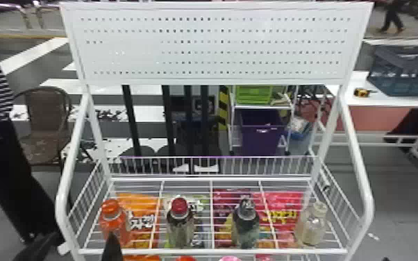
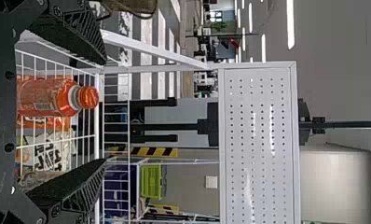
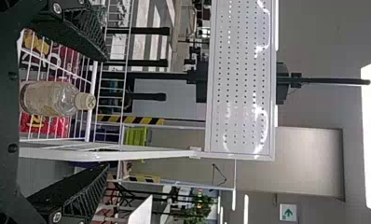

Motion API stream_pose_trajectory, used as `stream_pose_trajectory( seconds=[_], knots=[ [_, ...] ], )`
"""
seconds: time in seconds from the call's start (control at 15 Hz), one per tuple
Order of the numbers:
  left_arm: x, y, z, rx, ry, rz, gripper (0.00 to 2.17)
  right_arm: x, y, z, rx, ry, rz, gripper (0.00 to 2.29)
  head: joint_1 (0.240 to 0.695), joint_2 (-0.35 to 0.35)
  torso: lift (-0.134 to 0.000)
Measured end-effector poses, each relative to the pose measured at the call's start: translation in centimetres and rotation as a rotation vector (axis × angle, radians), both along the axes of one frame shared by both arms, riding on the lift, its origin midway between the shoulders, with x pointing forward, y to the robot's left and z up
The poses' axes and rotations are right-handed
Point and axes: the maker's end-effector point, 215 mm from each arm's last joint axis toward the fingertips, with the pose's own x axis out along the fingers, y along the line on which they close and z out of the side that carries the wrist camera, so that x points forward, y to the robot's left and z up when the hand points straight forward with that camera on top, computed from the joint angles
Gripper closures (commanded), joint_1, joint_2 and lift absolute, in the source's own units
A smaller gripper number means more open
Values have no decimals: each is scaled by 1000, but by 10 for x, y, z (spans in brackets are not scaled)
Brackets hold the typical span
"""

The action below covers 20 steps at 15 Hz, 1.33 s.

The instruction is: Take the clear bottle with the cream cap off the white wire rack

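"Where was your clear bottle with the cream cap (image 3: 48,99)?"

"It stood on the white wire rack (image 1: 211,251). Your left gripper (image 2: 104,111) and right gripper (image 3: 107,112) had fingers apart."

"The right one's risk?"

"Depth was unclear; closing across the side rail (image 3: 109,154) might have jammed you."

Floor (image 1: 399,208): gray, and I see broad white bands across it.
Chair (image 1: 47,111): brown, off to my left.
Table (image 1: 382,101): white, on my right, a dark crate (image 1: 406,78) on it.
Cart (image 1: 264,107): green bin (image 1: 253,94) above a purple one (image 1: 260,121).
Lights (image 2: 291,23): long white strips overhead.
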Motion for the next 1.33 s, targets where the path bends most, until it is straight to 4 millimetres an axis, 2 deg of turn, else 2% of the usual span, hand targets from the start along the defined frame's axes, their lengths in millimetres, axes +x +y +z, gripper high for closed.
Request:
stream_pose_trajectory(
  seconds=[0.13, 0.33, 0.47, 0.67, 0.87, 1.33],
  knots=[
    [-2, -4, 3, -3, -7, -7, 144, 5, -2, -19, 0, -25, -7, 97, 499, 0, 0],
    [-4, -11, 3, -4, -7, -17, 144, 25, 1, -71, -9, -15, -19, 97, 499, 0, 0],
    [-4, -15, 1, -1, 0, -23, 144, 46, 5, -108, -4, 14, -29, 97, 499, 0, 0],
    [-4, -20, -3, 0, 18, -29, 144, 84, 3, -142, 6, 37, -46, 97, 499, 0, 0],
    [-5, -24, -12, 12, 52, -33, 144, 123, 11, -157, 13, 45, -37, 97, 499, 0, 0],
    [-2, -31, -25, 33, 102, -44, 144, 186, 43, -168, -8, 76, 0, 127, 499, 0, 0]
  ],
)
